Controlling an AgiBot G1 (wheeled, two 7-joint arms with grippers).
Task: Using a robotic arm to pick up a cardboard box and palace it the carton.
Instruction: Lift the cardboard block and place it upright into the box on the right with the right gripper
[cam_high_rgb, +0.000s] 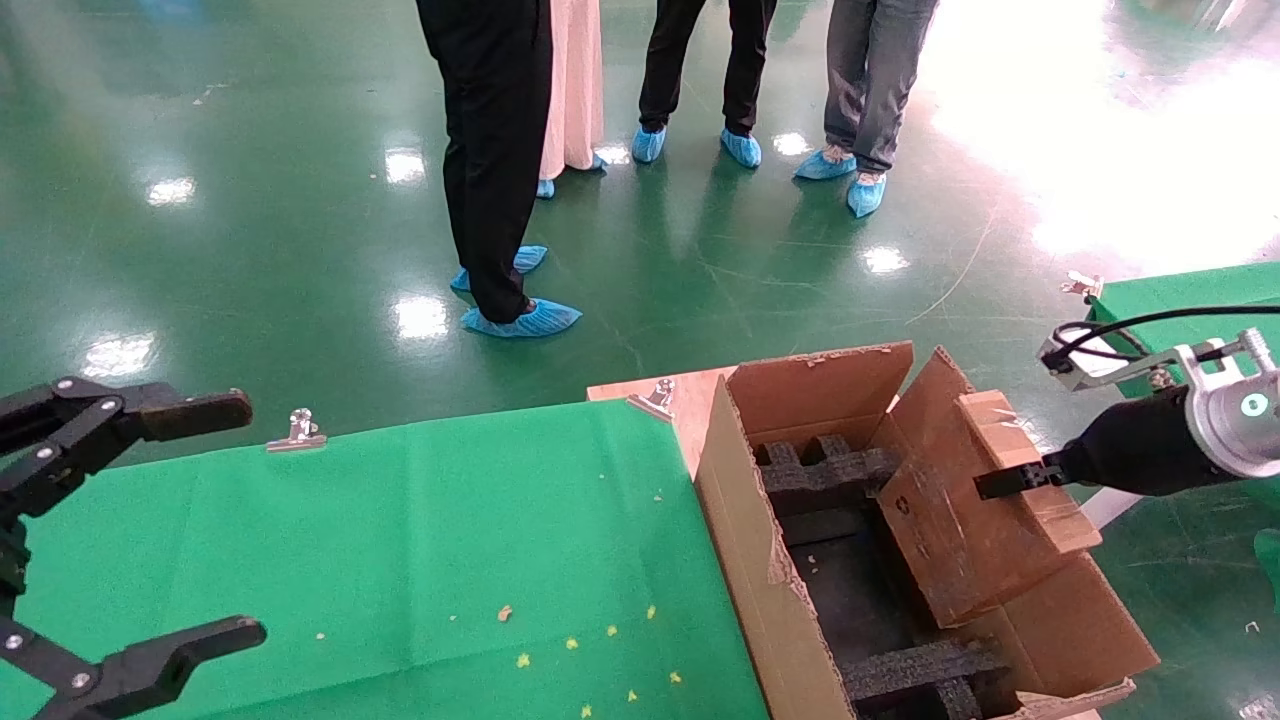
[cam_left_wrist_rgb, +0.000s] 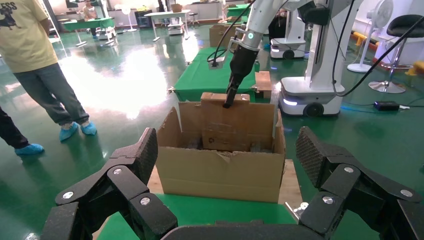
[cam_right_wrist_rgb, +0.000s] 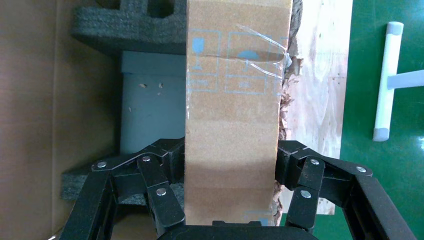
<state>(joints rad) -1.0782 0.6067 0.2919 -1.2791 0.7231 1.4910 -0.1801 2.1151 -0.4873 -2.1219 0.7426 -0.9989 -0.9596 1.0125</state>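
My right tool (cam_high_rgb: 985, 487) is pinching the cardboard box (cam_high_rgb: 960, 520) edge-on, tilted over the carton (cam_high_rgb: 760, 560), long axis running 12 to 6, foam bed at 9. Left tool (cam_high_rgb: 215, 520) sits spread over the worktop (cam_high_rgb: 420, 540).

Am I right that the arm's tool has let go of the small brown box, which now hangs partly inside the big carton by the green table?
Not quite. The right tool is shut on the cardboard box, its fingers pressed against both faces, as the right wrist view shows. The rest holds: the box hangs partly inside the carton beside the green table.
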